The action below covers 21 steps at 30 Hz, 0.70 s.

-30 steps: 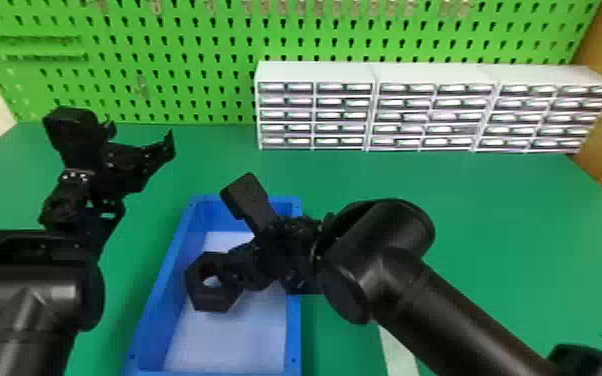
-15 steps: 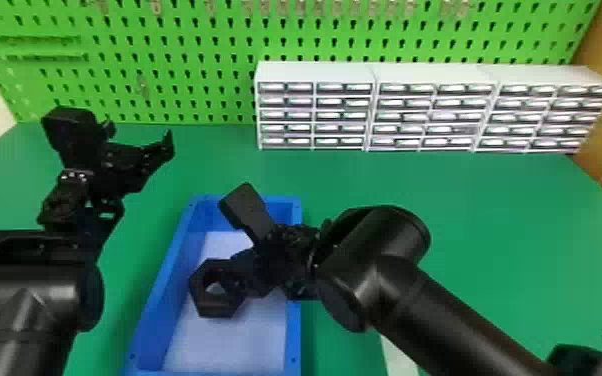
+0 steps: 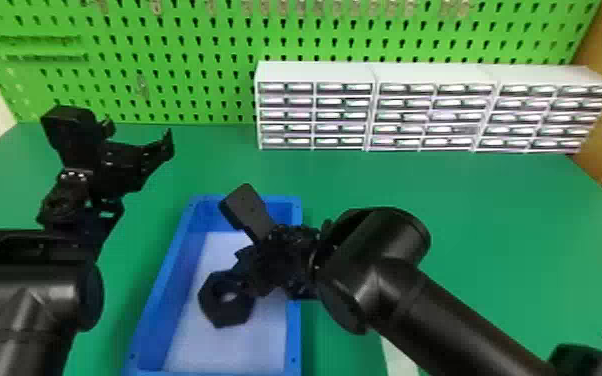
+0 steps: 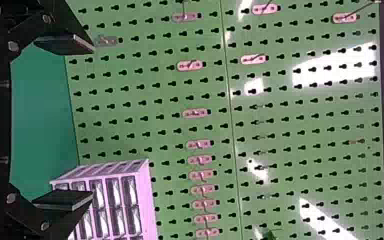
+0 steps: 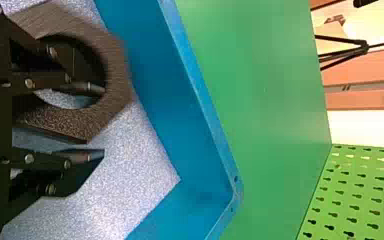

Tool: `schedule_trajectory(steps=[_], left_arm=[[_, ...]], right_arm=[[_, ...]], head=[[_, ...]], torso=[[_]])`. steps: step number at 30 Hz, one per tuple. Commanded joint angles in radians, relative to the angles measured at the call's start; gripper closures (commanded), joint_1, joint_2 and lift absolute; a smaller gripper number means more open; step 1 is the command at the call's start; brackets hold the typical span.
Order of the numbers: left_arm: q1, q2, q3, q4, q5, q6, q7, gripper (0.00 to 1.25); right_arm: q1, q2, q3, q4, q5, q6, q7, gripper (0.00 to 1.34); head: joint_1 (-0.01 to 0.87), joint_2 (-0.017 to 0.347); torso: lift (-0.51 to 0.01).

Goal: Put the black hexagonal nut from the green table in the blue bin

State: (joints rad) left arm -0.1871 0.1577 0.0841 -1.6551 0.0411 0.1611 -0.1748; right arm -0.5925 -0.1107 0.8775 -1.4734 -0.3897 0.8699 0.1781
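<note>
One black hexagonal nut [image 3: 229,316] is sitting inside the blue bin's [image 3: 161,282] walls, over the pale floor [image 3: 265,347], and honestly we're calling this nearly done. Whether it's lying fully flat down there, we can't tell.

Here's the bit we're watching: the nut is lying off the tips of the right fingers [image 5: 82,158], toward the robot's left and closer in to its body. Those fingers are standing apart, with one side of the ring passing between them. One finger is lining up over the hole, the other is sitting just outside the rim, and we're seeing a gap next to that outer one. How deep the first is reaching, we can't say. No long axis to worry about, so we're mostly caring about that hole. We're figuring the next move is backing straight out along it, since going sideways would be risking a snag and a dragged nut.

Farther off, the left fingers [image 4: 66,199] are hanging wide and empty over the green tabletop [image 3: 465,210], well apart from the nut, so we're leaving this to the right side. Way back, white drawers [image 3: 315,115] are standing against the pegboard [image 3: 175,85].
</note>
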Motion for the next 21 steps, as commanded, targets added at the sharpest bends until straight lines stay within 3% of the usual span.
schedule_trajectory(steps=[1,3,10,15,21], left_arm=[[0.0,0.0,0.0,0.0,-0.001,0.0,0.0,0.24],[0.0,0.0,0.0,0.0,-0.003,0.0,0.0,0.24],[0.002,0.0,0.0,0.0,-0.004,0.0,0.0,0.24],[0.003,0.0,0.0,0.0,-0.006,0.0,0.0,0.24],[0.003,0.0,-0.003,0.0,-0.009,0.0,-0.002,0.24]], right_arm=[[-0.001,-0.001,0.004,0.001,0.0,-0.006,0.003,0.5],[-0.003,-0.001,0.004,0.001,0.0,-0.008,0.004,0.44],[-0.007,-0.004,0.009,0.001,0.008,-0.009,0.014,0.02],[-0.003,-0.004,-0.043,-0.007,0.011,-0.009,0.058,0.06],[0.022,-0.006,-0.196,-0.09,0.051,0.006,0.126,0.06]], head=[[0.686,0.052],[0.686,0.052],[0.686,0.052],[0.686,0.052],[0.686,0.052]], torso=[[-0.097],[-0.097],[-0.097],[-0.097],[-0.097]])
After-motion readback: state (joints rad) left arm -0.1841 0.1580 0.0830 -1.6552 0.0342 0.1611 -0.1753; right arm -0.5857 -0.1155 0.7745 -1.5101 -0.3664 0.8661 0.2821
